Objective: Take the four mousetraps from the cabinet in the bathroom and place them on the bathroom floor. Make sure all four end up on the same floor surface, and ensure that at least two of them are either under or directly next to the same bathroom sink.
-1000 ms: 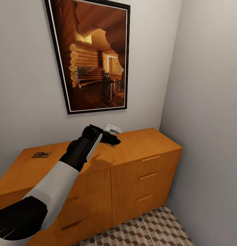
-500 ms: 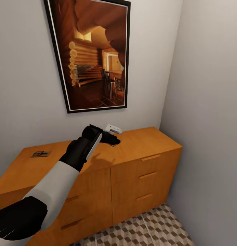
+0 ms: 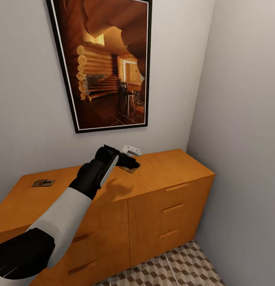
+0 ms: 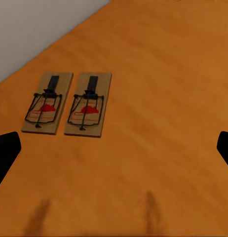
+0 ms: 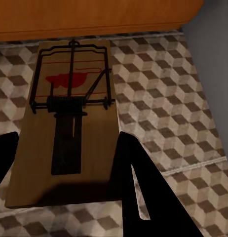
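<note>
On the orange-brown cabinet [image 3: 169, 167] one mousetrap [image 3: 43, 183] lies near the left end of the top. My left gripper [image 3: 131, 163] hovers over the middle of the top, and a corner of another mousetrap [image 3: 132, 170] peeks out beneath it. In the left wrist view two mousetraps [image 4: 42, 102] [image 4: 88, 103] lie side by side on the cabinet top [image 4: 163, 74]. The left gripper [image 4: 114, 153] is open and apart from them. In the right wrist view my right gripper [image 5: 68, 143] is shut on a mousetrap [image 5: 69, 108], held above the bathroom floor [image 5: 168, 98].
A large framed picture [image 3: 109, 63] hangs on the wall behind the cabinet. A grey wall [image 3: 244, 139] closes off the right side. The cabinet front has drawers with bar handles [image 3: 176, 187]. Patterned floor tiles [image 3: 161, 270] show below it, and the cabinet base [image 5: 94, 15] edges the floor.
The head view has shifted slightly, so the cabinet and picture sit a little differently. The left arm holds its place over the cabinet top. Nothing was taken or let go.
</note>
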{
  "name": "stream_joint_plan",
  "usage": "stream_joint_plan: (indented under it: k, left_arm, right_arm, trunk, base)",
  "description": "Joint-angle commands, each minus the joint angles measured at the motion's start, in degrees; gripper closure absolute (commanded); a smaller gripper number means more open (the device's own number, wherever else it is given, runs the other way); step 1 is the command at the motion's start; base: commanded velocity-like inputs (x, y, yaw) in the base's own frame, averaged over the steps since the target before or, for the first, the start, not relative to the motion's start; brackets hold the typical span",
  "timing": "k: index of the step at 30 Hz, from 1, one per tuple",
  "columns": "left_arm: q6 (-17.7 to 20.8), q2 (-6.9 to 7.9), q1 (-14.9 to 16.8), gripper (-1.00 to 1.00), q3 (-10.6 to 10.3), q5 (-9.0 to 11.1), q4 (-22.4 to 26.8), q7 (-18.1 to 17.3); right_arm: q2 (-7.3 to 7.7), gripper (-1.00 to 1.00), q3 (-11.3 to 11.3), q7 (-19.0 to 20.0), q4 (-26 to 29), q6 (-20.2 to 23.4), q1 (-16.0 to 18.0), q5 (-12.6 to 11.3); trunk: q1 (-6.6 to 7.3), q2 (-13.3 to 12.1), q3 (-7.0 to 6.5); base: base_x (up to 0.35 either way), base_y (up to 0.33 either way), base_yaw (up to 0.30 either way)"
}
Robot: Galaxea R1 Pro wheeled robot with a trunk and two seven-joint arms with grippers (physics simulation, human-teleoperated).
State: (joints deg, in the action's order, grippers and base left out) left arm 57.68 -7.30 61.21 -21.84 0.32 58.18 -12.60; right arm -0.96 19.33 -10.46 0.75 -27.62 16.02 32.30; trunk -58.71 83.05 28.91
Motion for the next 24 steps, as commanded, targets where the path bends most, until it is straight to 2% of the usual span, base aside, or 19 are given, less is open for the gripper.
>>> stream_joint_plan:
  k: [1, 10, 24]
  left_arm:
    - [0.24, -0.03, 0.05, -1.00, -0.03, 0.02, -0.12, -0.05]
    - [0.24, -0.08, 0.05, -1.00, -1.21, 0.03, -0.58, -0.05]
    - [0.24, -0.07, 0.05, -1.00, -1.62, 0.01, -1.75, -0.13]
  right_arm:
    - [-0.01, 1.00, 0.27, -0.17, -0.05, -0.15, 0.05, 0.39]
    - [-0.01, 1.00, 0.27, -0.17, -0.05, -0.14, 0.05, 0.39]
    - [-0.01, 1.00, 0.27, -0.17, -0.05, -0.15, 0.06, 0.39]
  trunk:
    - [-0.02, 0.03, 0.06]
    - [-0.02, 0.03, 0.06]
    - [-0.02, 0.03, 0.06]
  base:
    - [0.241, 0.000, 0.000]
    - [0.213, 0.000, 0.000]
    - [0.022, 0.000, 0.000]
